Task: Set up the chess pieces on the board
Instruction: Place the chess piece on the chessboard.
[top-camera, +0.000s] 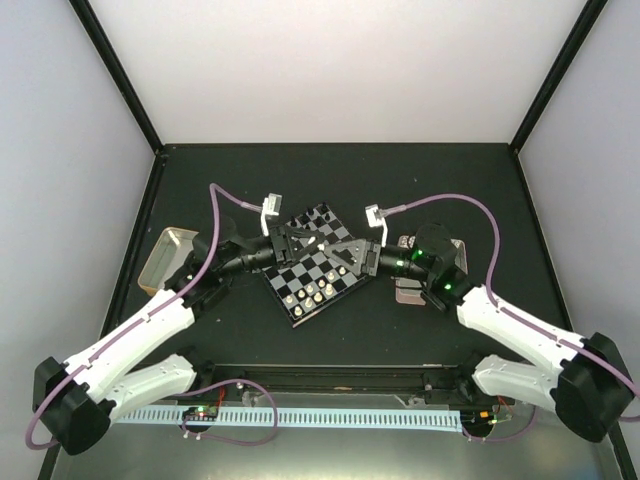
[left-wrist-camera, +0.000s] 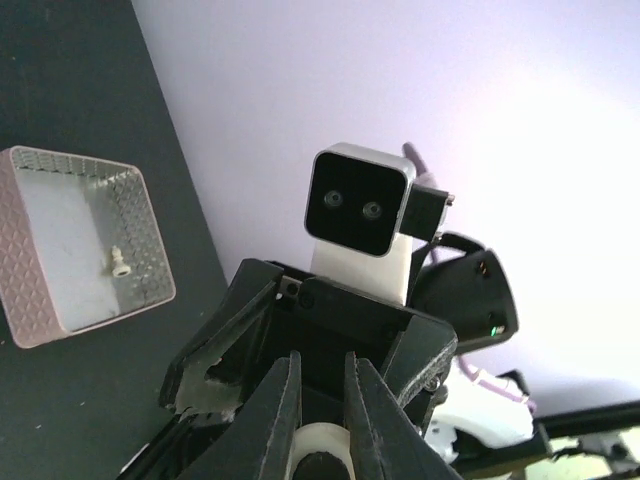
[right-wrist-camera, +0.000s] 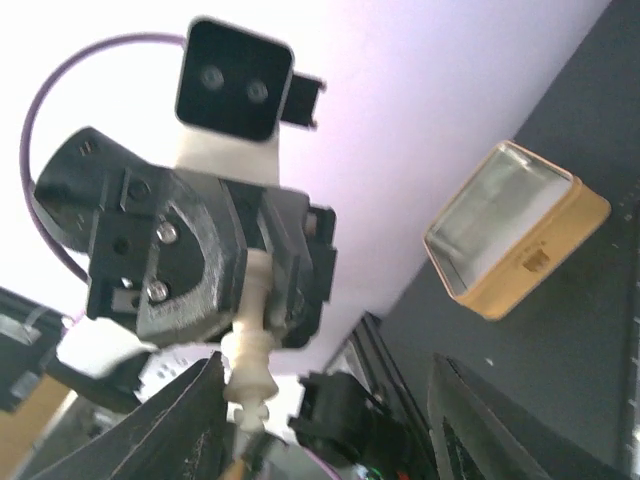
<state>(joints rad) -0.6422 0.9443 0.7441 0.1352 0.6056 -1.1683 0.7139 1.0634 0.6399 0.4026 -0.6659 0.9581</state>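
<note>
Against the left edge of the tabletop: the metal tin (top-camera: 163, 258), parked out of the way of the work.

Just inboard of it, the left gripper (left-wrist-camera: 320, 385), reaching toward the middle and clamped tight on a cream-white piece (right-wrist-camera: 250, 375) (gripped by one end, most of its length jutting free toward the partner). Held that way, probably, to offer a clear stem for a second grasp.

Below both grippers, mid-table and turned at an angle to the edges, the board (top-camera: 338, 283). Cream men (top-camera: 312, 292) lined along its near side, black men (top-camera: 320, 215) at its far side, so partly set up already.

Facing in from the right, the right gripper (right-wrist-camera: 330, 395), fingers spread wide on either side of the offered piece and not closed on it. Judged a mid-air handover, likely meant to turn the piece upright before setting it down. No releasing on the left until firmly shut on the right (a drop here could scatter the rows underneath).

Toward the right edge, half hidden under the right arm, the pink tray (left-wrist-camera: 60, 310), set near as the supply, with one small cream man (left-wrist-camera: 118, 262) inside.
</note>
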